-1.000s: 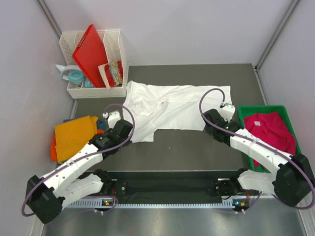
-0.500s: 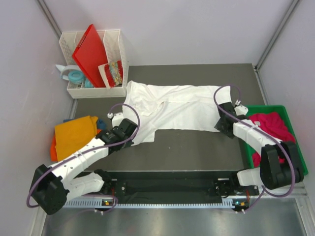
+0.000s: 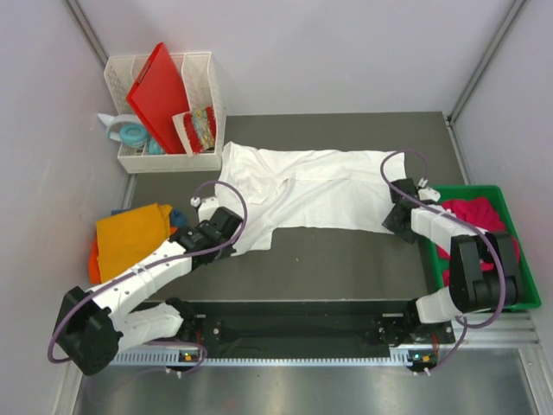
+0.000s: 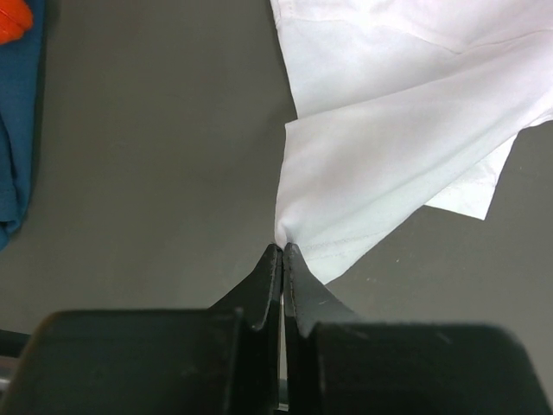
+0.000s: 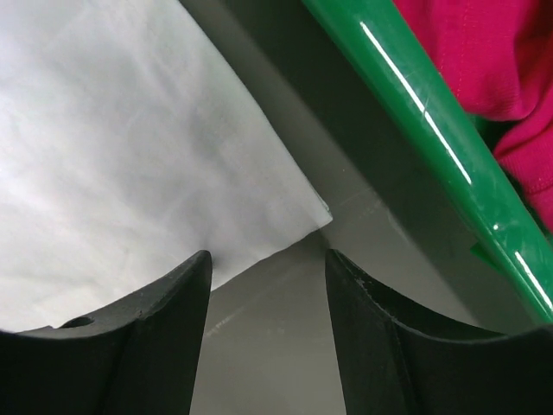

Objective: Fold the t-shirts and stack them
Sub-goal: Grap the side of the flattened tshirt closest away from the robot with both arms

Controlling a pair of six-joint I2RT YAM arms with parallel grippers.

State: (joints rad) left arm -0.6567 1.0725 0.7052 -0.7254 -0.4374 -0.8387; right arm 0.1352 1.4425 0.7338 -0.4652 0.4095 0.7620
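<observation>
White t-shirt (image 3: 302, 190): spread flat across the middle of the table (image 3: 346, 259), running from 10 o'clock to 3 o'clock.
Left claw (image 4: 282, 249): fingers pressed together on a folded corner of the white t-shirt, at the shirt's 8 o'clock end.
Right claw (image 5: 268, 257): fingers apart with nothing between them, low over the shirt's corner at 3 o'clock; whether it touches the cloth cannot be told.
Green bin (image 3: 430, 194): at 3 to 4 o'clock, just beside the right claw.
Pink t-shirt (image 3: 471, 220): bunched up inside the green bin.
Orange t-shirt (image 3: 130, 238): heaped at 9 o'clock.
Blue t-shirt (image 4: 13, 130): an edge shows just beside the orange one.
White basket (image 3: 207, 86): at 11 o'clock, off the table's far corner.
Red board (image 3: 160, 95): stands tilted in the basket.
</observation>
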